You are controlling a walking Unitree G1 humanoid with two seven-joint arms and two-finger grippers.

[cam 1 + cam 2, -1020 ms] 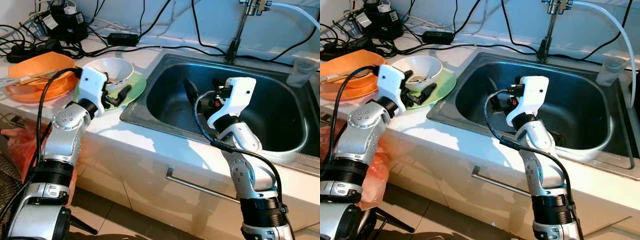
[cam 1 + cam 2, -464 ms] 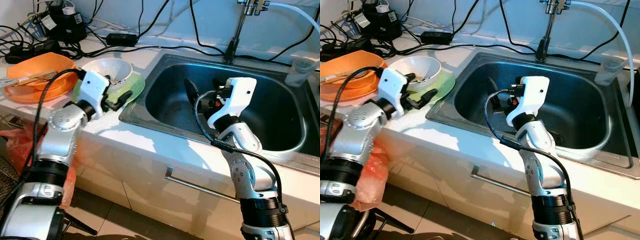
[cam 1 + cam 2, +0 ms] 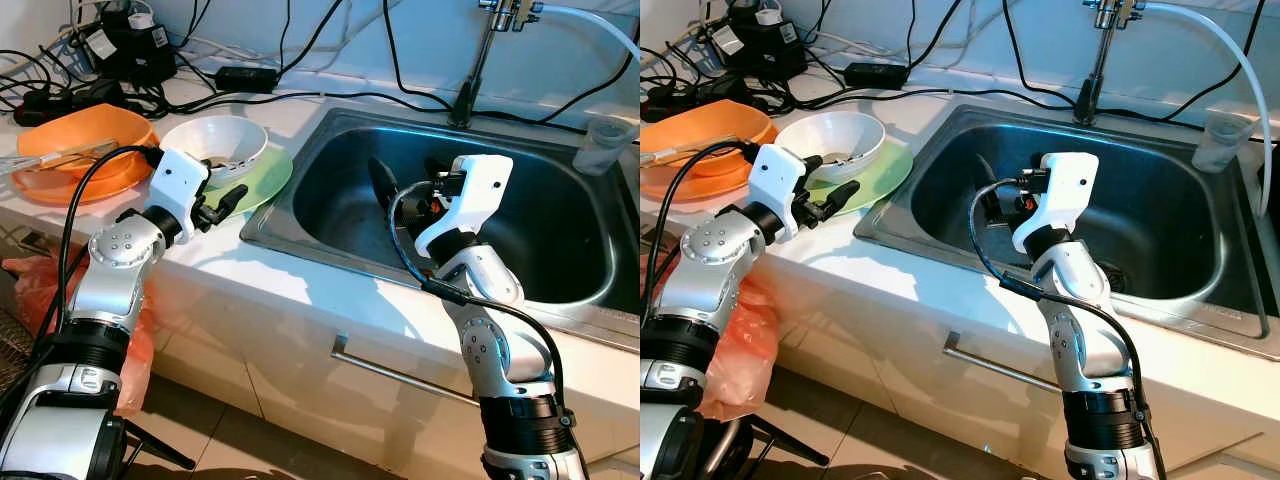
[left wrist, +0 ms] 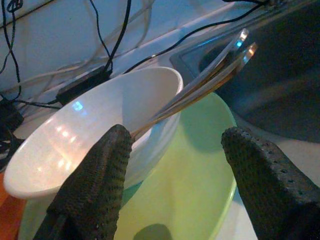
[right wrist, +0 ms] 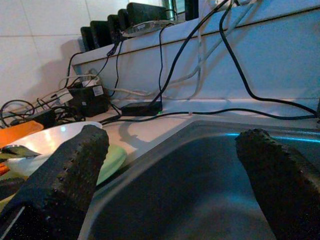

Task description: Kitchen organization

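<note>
Left claw fingers apart, just short of white ceramic bowl on round green plate | rim to be straddled squarely, metal utensils avoided | right claw held apart over steel sink.

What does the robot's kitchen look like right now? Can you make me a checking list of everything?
Surface: white countertop beside a steel sink.
Job's things: white ceramic bowl sits on a light green plate; metal utensils lean out over the bowl's rim.
Clutter: orange plastic bowl on an orange plate; clear plastic cup by the sink.
Grippers: left gripper open, fingers just short of the bowl, not touching; right gripper open over the sink, holding nothing.
Cables: black cables trail along the back of the counter.
Surroundings: steel tap, white hose, cupboard handle.
</note>
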